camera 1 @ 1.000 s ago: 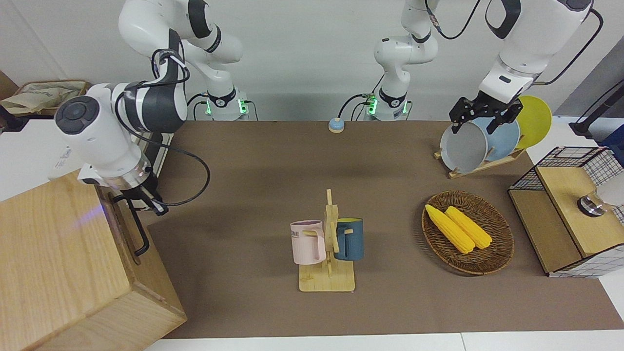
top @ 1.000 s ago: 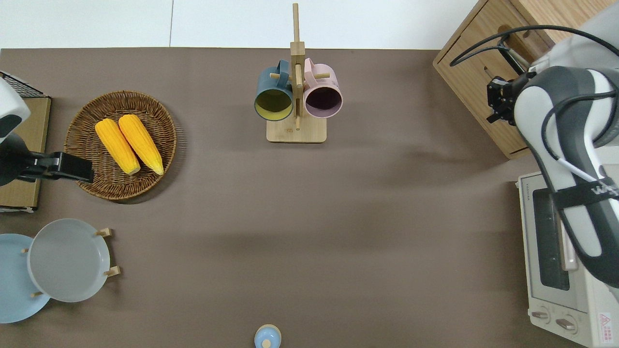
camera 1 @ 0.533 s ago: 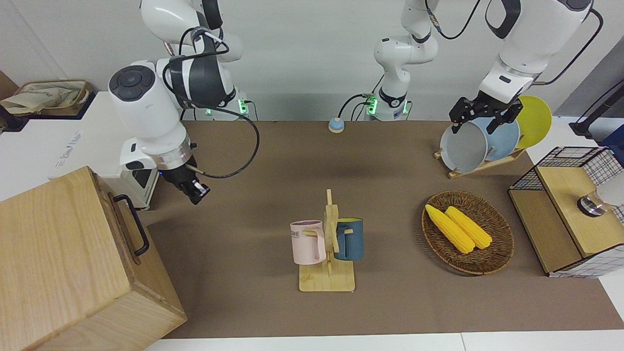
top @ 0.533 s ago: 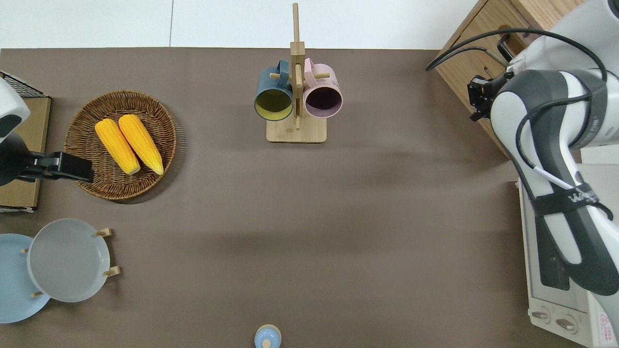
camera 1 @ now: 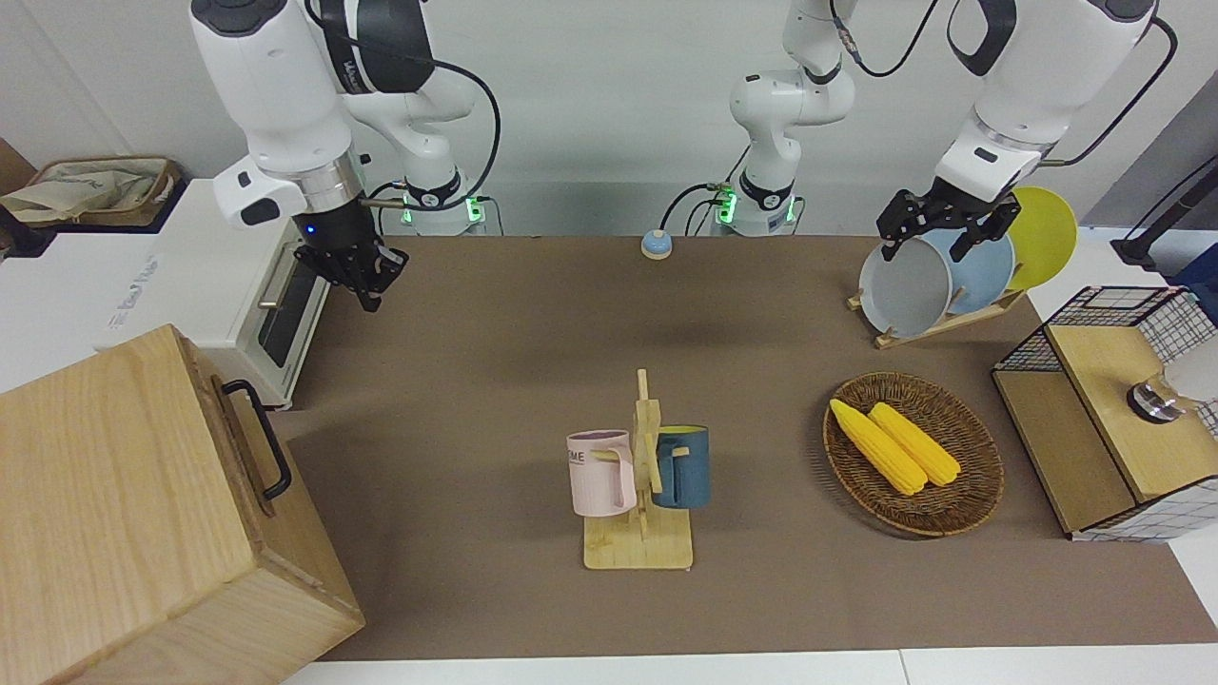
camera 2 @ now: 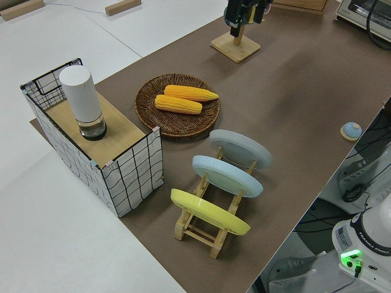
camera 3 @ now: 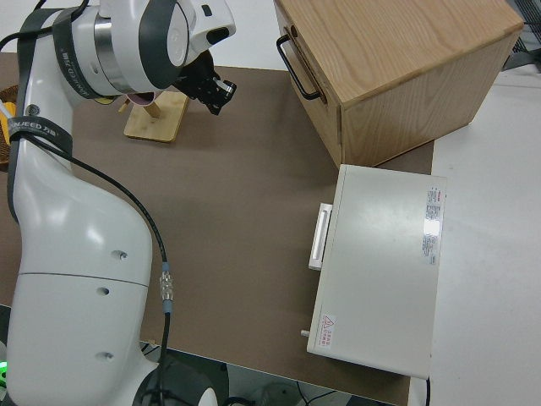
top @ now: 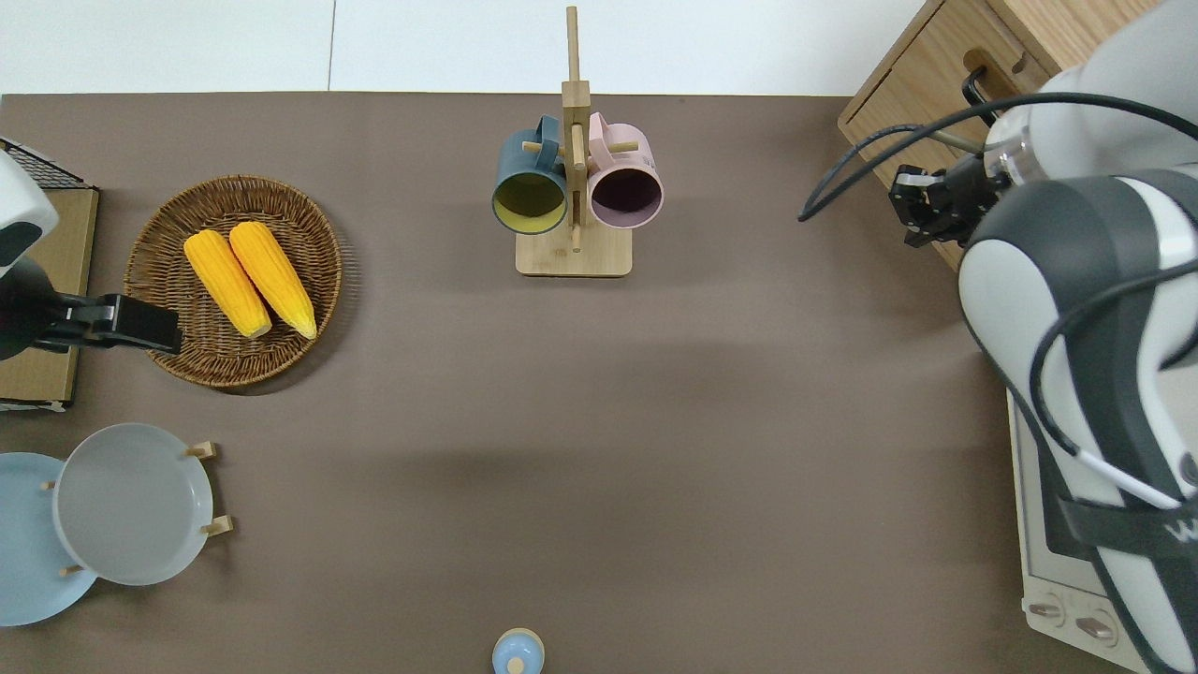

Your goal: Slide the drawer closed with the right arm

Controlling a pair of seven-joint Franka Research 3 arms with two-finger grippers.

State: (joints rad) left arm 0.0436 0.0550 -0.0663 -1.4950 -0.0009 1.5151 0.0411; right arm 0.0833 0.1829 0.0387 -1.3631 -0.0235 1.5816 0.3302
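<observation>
The drawer (camera 1: pixel 249 447) sits flush in the large light-wood box (camera 1: pixel 114 514) at the right arm's end of the table. Its black loop handle (camera 1: pixel 259 440) is free, and it also shows in the overhead view (top: pixel 973 84) and the right side view (camera 3: pixel 297 56). My right gripper (camera 1: pixel 367 297) is shut and empty. It hangs in the air over the brown mat by the box's front (top: pixel 919 208), apart from the handle (camera 3: pixel 221 93). The left arm is parked with its gripper (camera 1: pixel 923 249) open.
A white toaster oven (camera 1: pixel 209 285) stands beside the box, nearer the robots. A mug rack (camera 1: pixel 638 476) stands mid-table. A basket with two corn cobs (camera 1: pixel 913 452), a plate rack (camera 1: pixel 942 276) and a wire-mesh box (camera 1: pixel 1104 409) are toward the left arm's end.
My right gripper has left the drawer handle, risen and drawn back toward the robots. The drawer front has stayed flush with the box. The left arm has not moved.
</observation>
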